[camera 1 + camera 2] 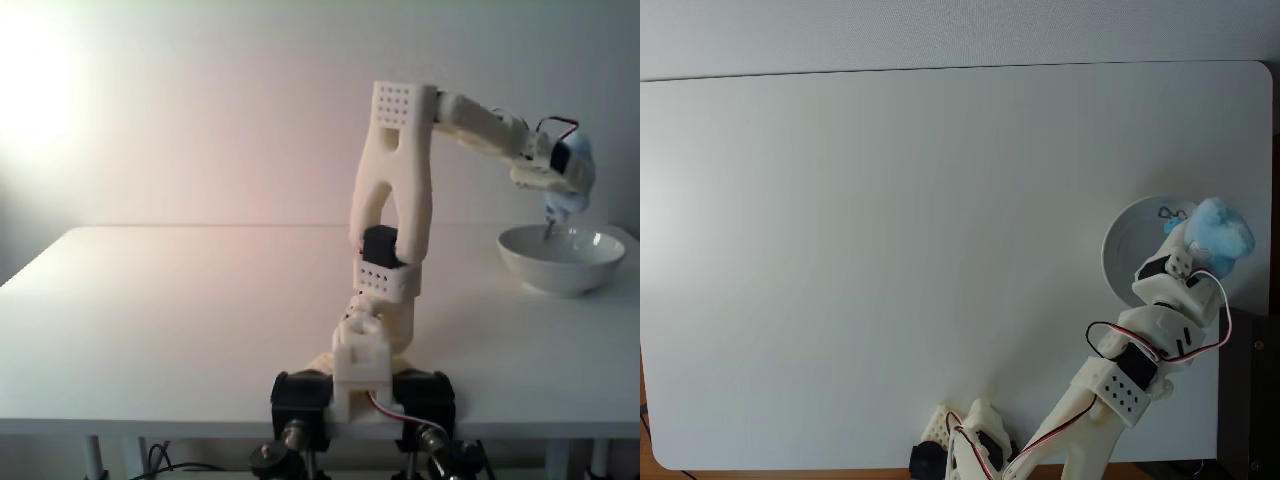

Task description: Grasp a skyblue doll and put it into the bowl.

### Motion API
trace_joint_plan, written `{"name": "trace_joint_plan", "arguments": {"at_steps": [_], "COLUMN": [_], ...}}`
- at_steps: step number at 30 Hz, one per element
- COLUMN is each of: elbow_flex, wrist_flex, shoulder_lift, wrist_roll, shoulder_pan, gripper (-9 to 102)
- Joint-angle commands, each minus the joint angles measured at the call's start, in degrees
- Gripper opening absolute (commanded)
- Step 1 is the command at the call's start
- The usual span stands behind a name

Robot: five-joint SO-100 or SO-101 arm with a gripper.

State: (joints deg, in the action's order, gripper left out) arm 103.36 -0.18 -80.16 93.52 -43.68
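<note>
The skyblue doll is a fluffy pale-blue tuft held in the air over the right part of the bowl. My gripper is shut on it. A small metal keyring dangles from the doll above the bowl's inside. In a fixed view from the front, the gripper hangs just above the white bowl at the table's right end. There the doll shows as a pale-blue patch behind the fingers, and the clasp reaches down to the rim.
The white table stretches wide to the left of the bowl. The arm's base is clamped at the near edge. The bowl stands close to the table's right edge.
</note>
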Motion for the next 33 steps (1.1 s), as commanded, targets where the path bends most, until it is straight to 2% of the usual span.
{"name": "trace_joint_plan", "arguments": {"at_steps": [1,25,28,33], "elbow_flex": [-3.2,-2.3,-2.3,-2.3], "wrist_flex": [-5.4,-9.5,-9.4,-8.8], "shoulder_lift": [3.3,9.5,9.5,9.5], "wrist_roll": [0.4,0.1,0.1,0.1], "shoulder_pan": [0.1,0.7,0.4,0.4], "gripper": [0,1,7,30]}}
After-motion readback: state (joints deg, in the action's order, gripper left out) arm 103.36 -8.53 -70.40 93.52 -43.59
